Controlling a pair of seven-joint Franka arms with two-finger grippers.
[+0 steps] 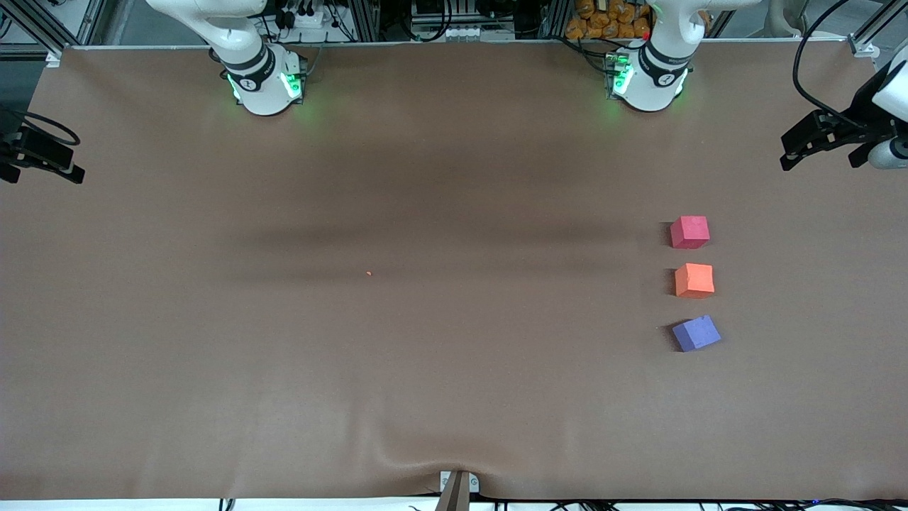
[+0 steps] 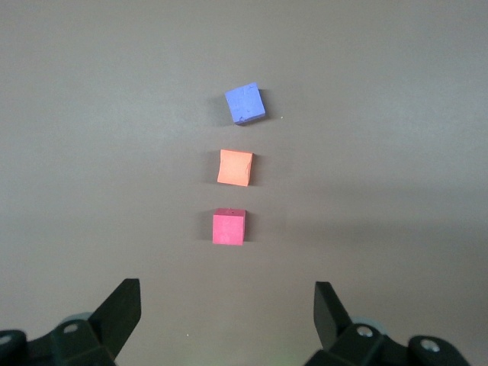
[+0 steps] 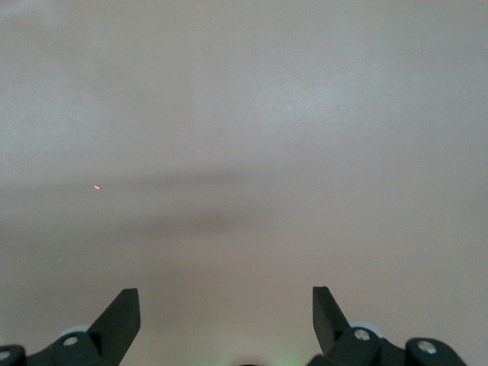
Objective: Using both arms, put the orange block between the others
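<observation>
Three small foam cubes lie in a row toward the left arm's end of the table. The orange block (image 1: 694,279) (image 2: 235,167) sits in the middle. The pinkish-red cube (image 1: 689,232) (image 2: 229,227) is farther from the front camera and the purple-blue cube (image 1: 696,333) (image 2: 245,103) is nearer. The cubes stand apart, with small gaps. My left gripper (image 2: 226,288) hangs high over the table, open and empty, with the red cube closest to it. My right gripper (image 3: 226,293) is also open and empty, high over bare table. Both grippers show in the front view.
The brown table cover (image 1: 454,369) has a small orange speck (image 1: 368,273) (image 3: 97,187) near its middle. My black grippers with cables reach in over the table's ends (image 1: 826,135) (image 1: 39,152). The two arm bases (image 1: 266,81) (image 1: 649,78) stand along the table's edge farthest from the front camera.
</observation>
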